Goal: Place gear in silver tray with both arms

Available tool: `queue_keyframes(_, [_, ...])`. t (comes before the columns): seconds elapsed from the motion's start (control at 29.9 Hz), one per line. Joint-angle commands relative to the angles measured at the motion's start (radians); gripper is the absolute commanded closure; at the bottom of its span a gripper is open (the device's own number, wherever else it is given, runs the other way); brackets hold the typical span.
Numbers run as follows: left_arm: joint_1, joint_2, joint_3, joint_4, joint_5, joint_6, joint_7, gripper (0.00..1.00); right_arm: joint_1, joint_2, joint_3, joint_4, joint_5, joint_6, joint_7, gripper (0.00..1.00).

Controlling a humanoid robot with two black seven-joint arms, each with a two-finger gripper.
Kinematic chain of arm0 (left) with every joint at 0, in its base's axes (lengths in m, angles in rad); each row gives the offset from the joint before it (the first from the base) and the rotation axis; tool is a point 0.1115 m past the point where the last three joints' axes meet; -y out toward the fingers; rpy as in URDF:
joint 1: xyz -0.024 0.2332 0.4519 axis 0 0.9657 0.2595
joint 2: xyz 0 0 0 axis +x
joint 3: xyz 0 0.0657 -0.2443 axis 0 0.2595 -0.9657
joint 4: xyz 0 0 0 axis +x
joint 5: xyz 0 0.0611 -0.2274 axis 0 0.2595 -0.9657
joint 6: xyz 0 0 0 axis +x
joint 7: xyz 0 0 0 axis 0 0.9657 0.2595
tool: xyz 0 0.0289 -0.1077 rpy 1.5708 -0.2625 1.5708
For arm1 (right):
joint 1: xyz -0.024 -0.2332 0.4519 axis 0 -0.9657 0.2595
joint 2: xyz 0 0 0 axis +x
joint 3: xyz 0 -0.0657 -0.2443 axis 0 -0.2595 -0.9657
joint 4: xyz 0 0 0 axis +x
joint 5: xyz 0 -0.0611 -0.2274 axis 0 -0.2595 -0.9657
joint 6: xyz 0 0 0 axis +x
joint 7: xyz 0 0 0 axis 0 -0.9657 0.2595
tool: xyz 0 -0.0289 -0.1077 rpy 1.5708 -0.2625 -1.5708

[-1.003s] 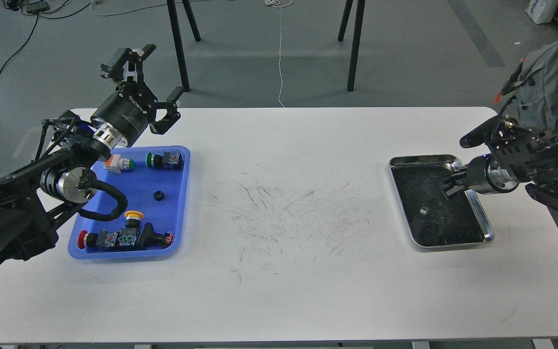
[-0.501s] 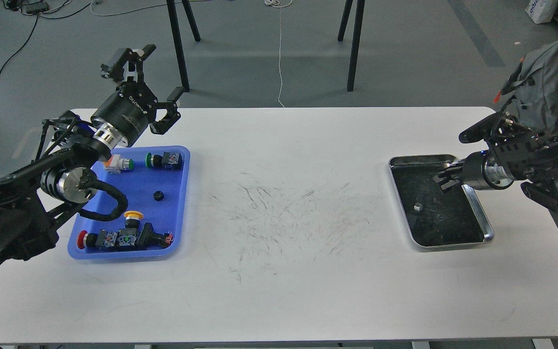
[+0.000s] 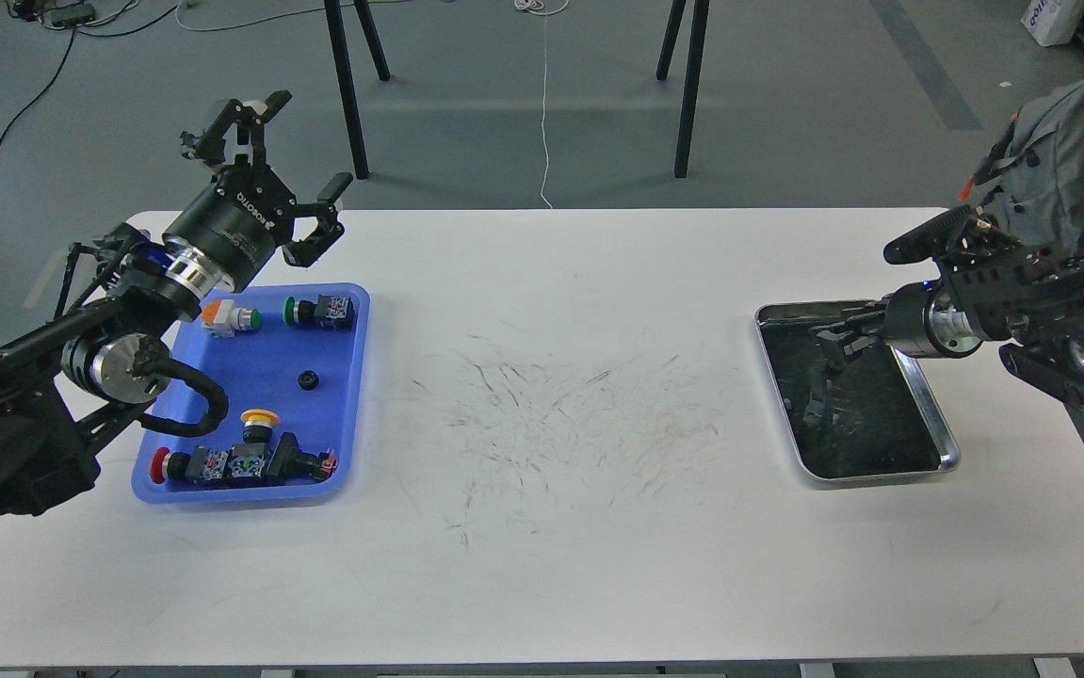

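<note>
Two black arms reach over a white table, one from each side. Fine dark scratch marks cover the table's middle.

Left arm: it enters from the left edge and rises above the far corner of the blue plastic tray. Left gripper: fingers spread wide apart, holding nothing, raised over the table's far left edge.

Right arm: it enters from the right edge and slopes steeply down to the left. Right gripper: it hangs over the far part of the silver tray; its fingers are dark against the dark tray bottom, so whether they are parted or pressed together cannot be told.

Blue plastic tray: it sits on the left part of the table. It holds several push-button switches: one with an orange and green end and one with a green cap along the far side, one with a yellow cap nearer, and a row with a red cap along the near side. A small black ring-shaped part lies alone in the tray's middle, apart from the switches.

Silver tray: it sits on the right part of the table, well apart from the blue one, its rim shiny and its bottom dark and scratched. A small dark piece lies on its bottom, left of centre; it is too small to identify.
</note>
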Motion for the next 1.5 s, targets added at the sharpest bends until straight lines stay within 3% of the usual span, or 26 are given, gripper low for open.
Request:
queue_keyframes(0.0, [0.002,-0.006,-0.024,0.006,-0.013,0.016,0.000,0.00,-0.005,-0.009,0.153,0.003,0.006,-0.001,0.000,0.39])
queue_keyframes(0.17, [-0.001,-0.013,-0.071,-0.004,-0.029,0.060,0.000,0.00,-0.030,-0.017,0.352,0.002,0.007,0.002,0.000,0.36])
queue_keyframes(0.23, [0.002,-0.017,-0.081,-0.004,-0.033,0.125,0.000,0.00,-0.047,-0.015,0.402,0.000,0.006,0.002,0.000,0.36])
queue_keyframes(0.43, [0.005,-0.032,-0.177,-0.002,-0.032,0.222,0.000,0.00,-0.059,-0.015,0.425,0.002,0.007,-0.002,0.000,0.36])
queue_keyframes(0.57, [0.012,-0.035,-0.185,0.007,-0.003,0.193,0.000,0.00,-0.048,-0.014,0.466,0.003,0.036,-0.001,0.000,0.36])
queue_keyframes(0.87, [0.055,-0.021,-0.174,-0.036,0.001,-0.005,0.000,0.00,-0.044,-0.004,0.486,0.000,0.073,-0.002,-0.010,0.36])
queue_keyframes(0.97, [0.068,-0.012,-0.168,-0.048,0.007,0.008,0.000,0.00,-0.044,-0.006,0.503,0.000,0.075,-0.004,-0.011,0.36])
queue_keyframes(1.24, [0.064,0.140,-0.064,-0.250,0.034,0.051,0.002,0.00,-0.053,-0.014,0.649,0.007,0.176,-0.006,-0.011,0.34])
queue_keyframes(1.47, [0.058,0.206,0.039,-0.399,0.327,0.113,0.000,0.00,-0.082,-0.011,0.702,0.040,0.178,-0.067,-0.011,0.34])
